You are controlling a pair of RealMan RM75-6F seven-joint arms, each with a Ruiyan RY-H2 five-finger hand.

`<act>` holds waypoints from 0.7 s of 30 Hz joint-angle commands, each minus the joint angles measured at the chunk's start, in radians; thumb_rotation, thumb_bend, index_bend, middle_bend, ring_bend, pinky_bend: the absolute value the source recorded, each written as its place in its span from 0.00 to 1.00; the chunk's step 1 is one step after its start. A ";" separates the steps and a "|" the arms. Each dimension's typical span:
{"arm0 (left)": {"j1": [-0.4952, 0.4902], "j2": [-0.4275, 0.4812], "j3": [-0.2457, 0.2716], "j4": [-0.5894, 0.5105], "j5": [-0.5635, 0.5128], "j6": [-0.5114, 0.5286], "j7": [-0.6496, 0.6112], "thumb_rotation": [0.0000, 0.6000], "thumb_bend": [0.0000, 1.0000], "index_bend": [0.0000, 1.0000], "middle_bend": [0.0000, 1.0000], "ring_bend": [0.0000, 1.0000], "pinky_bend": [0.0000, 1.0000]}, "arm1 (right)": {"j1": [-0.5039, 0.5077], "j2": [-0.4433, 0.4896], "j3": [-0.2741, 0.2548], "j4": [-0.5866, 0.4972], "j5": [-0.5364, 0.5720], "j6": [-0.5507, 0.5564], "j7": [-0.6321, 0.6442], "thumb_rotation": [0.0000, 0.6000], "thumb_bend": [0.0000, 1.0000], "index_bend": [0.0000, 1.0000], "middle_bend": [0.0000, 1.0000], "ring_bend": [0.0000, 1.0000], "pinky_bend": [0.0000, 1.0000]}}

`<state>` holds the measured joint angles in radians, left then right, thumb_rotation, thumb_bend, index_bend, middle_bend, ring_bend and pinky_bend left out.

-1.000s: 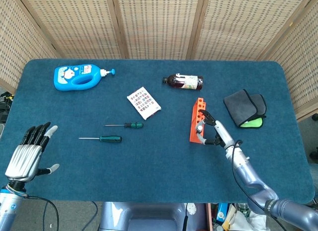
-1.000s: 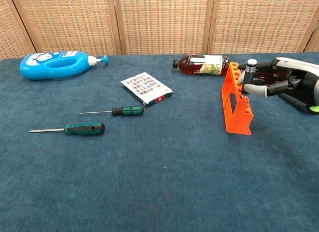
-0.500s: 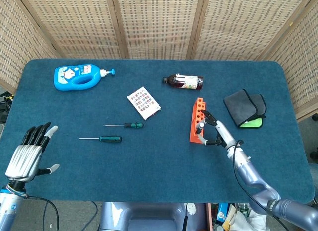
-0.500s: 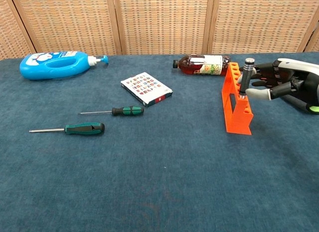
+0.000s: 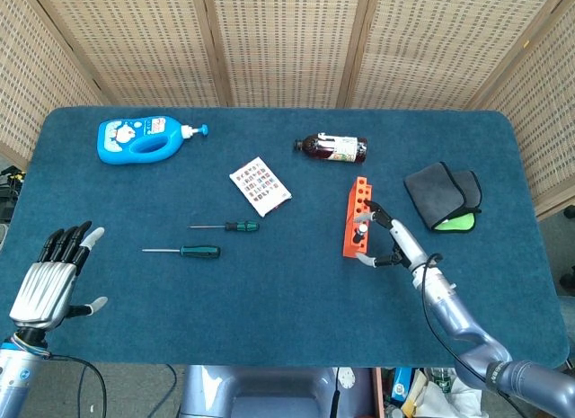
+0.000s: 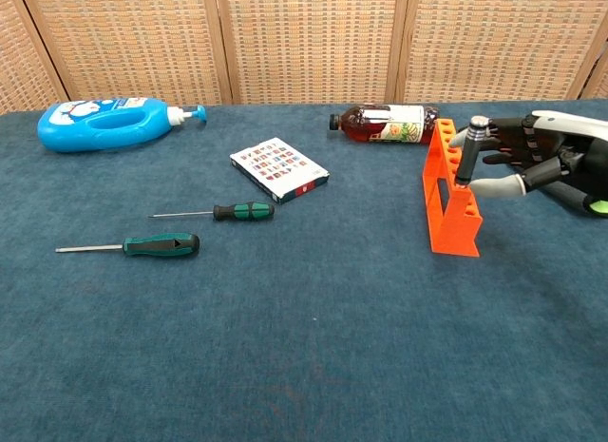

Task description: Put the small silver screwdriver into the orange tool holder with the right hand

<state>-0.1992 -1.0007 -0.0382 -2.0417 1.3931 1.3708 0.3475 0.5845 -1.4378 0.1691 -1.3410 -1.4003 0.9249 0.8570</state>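
The small silver screwdriver (image 5: 360, 224) (image 6: 471, 149) stands upright in the orange tool holder (image 5: 350, 241) (image 6: 446, 216), its silver cap above the top edge. My right hand (image 5: 396, 244) (image 6: 543, 163) is just to the right of the holder. Its fingers are spread around the screwdriver without touching it, one fingertip above and the thumb below. At the table's front left, my left hand (image 5: 48, 280) hangs empty with its fingers apart; only the head view shows it.
Two green-handled screwdrivers (image 5: 228, 226) (image 5: 187, 251) lie left of centre. A card pack (image 5: 260, 185), a brown bottle (image 5: 334, 147) and a blue bottle (image 5: 139, 137) lie further back. A dark cloth (image 5: 441, 194) sits right of the holder.
My right hand has let go of the silver screwdriver and spread its fingers, drawing back slightly. The screwdriver now stands by itself in the holder. The left hand has not moved.
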 commanded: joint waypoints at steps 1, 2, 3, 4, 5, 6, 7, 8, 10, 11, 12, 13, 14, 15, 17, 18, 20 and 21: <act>-0.002 0.002 0.000 0.000 0.000 -0.004 -0.003 1.00 0.00 0.00 0.00 0.00 0.00 | -0.012 0.043 0.011 -0.044 -0.011 0.036 -0.004 1.00 0.12 0.00 0.00 0.00 0.00; -0.002 0.003 0.001 0.000 0.000 -0.006 -0.004 1.00 0.00 0.00 0.00 0.00 0.00 | -0.015 0.054 0.014 -0.056 -0.014 0.048 -0.011 1.00 0.12 0.00 0.00 0.00 0.00; -0.003 0.004 0.001 0.000 0.000 -0.006 -0.006 1.00 0.00 0.00 0.00 0.00 0.00 | -0.018 0.066 0.016 -0.068 -0.017 0.058 -0.020 1.00 0.12 0.00 0.00 0.00 0.00; -0.003 0.005 0.000 0.000 -0.001 -0.007 -0.008 1.00 0.00 0.00 0.00 0.00 0.00 | -0.021 0.077 0.018 -0.080 -0.019 0.066 -0.029 1.00 0.12 0.00 0.00 0.00 0.00; -0.003 0.006 0.000 0.000 -0.001 -0.007 -0.010 1.00 0.00 0.00 0.00 0.00 0.00 | -0.024 0.088 0.020 -0.093 -0.021 0.077 -0.041 1.00 0.12 0.00 0.00 0.00 0.00; -0.003 0.006 0.000 0.000 -0.001 -0.007 -0.010 1.00 0.00 0.00 0.00 0.00 0.00 | -0.027 0.095 0.022 -0.101 -0.022 0.084 -0.050 1.00 0.12 0.00 0.00 0.00 0.00; -0.004 0.007 0.000 0.000 -0.001 -0.008 -0.012 1.00 0.00 0.00 0.00 0.00 0.00 | -0.030 0.106 0.023 -0.114 -0.024 0.092 -0.062 1.00 0.12 0.00 0.00 0.00 0.00; -0.004 0.008 0.000 0.000 0.000 -0.009 -0.013 1.00 0.00 0.00 0.00 0.00 0.00 | -0.032 0.117 0.024 -0.128 -0.025 0.098 -0.074 1.00 0.12 0.00 0.00 0.00 0.00; -0.005 0.009 0.001 0.000 0.000 -0.012 -0.016 1.00 0.00 0.00 0.00 0.00 0.00 | -0.036 0.139 0.027 -0.156 -0.026 0.111 -0.097 1.00 0.12 0.00 0.00 0.00 0.00; -0.006 0.010 0.001 0.000 0.001 -0.013 -0.018 1.00 0.00 0.00 0.00 0.00 0.00 | -0.039 0.149 0.029 -0.169 -0.028 0.118 -0.108 1.00 0.12 0.00 0.00 0.00 0.00; -0.006 0.011 0.001 0.000 0.000 -0.014 -0.019 1.00 0.00 0.00 0.00 0.00 0.00 | -0.042 0.160 0.030 -0.181 -0.029 0.126 -0.119 1.00 0.12 0.00 0.00 0.00 0.00; -0.007 0.012 0.001 0.000 -0.001 -0.015 -0.020 1.00 0.00 0.00 0.00 0.00 0.00 | -0.046 0.170 0.032 -0.194 -0.031 0.135 -0.132 1.00 0.12 0.00 0.00 0.00 0.00; -0.007 0.013 0.001 0.000 -0.003 -0.016 -0.021 1.00 0.00 0.00 0.00 0.00 0.00 | -0.050 0.184 0.031 -0.209 -0.037 0.147 -0.148 1.00 0.12 0.00 0.00 0.00 0.00; -0.007 0.014 0.000 -0.001 -0.002 -0.016 -0.025 1.00 0.00 0.00 0.00 0.00 0.00 | -0.063 0.213 0.021 -0.232 -0.059 0.169 -0.188 1.00 0.12 0.00 0.00 0.00 0.00; -0.005 0.018 0.001 0.000 0.001 -0.013 -0.029 1.00 0.00 0.00 0.00 0.00 0.00 | -0.087 0.253 0.002 -0.266 -0.086 0.205 -0.255 1.00 0.12 0.00 0.00 0.00 0.00; -0.003 0.021 0.002 0.001 0.005 -0.011 -0.034 1.00 0.00 0.00 0.00 0.00 0.00 | -0.102 0.273 -0.010 -0.278 -0.099 0.227 -0.306 1.00 0.11 0.00 0.00 0.00 0.00; 0.004 0.028 0.006 0.003 0.016 -0.001 -0.047 1.00 0.00 0.00 0.00 0.00 0.00 | -0.148 0.309 -0.039 -0.287 -0.131 0.294 -0.449 1.00 0.07 0.00 0.00 0.00 0.00; 0.008 0.031 0.009 0.005 0.022 0.003 -0.053 1.00 0.00 0.00 0.00 0.00 0.00 | -0.170 0.318 -0.049 -0.287 -0.140 0.327 -0.518 1.00 0.03 0.00 0.00 0.00 0.00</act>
<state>-0.1951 -0.9737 -0.0321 -2.0386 1.4100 1.3695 0.2994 0.4880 -1.1871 0.1655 -1.5945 -1.4855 1.1452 0.5400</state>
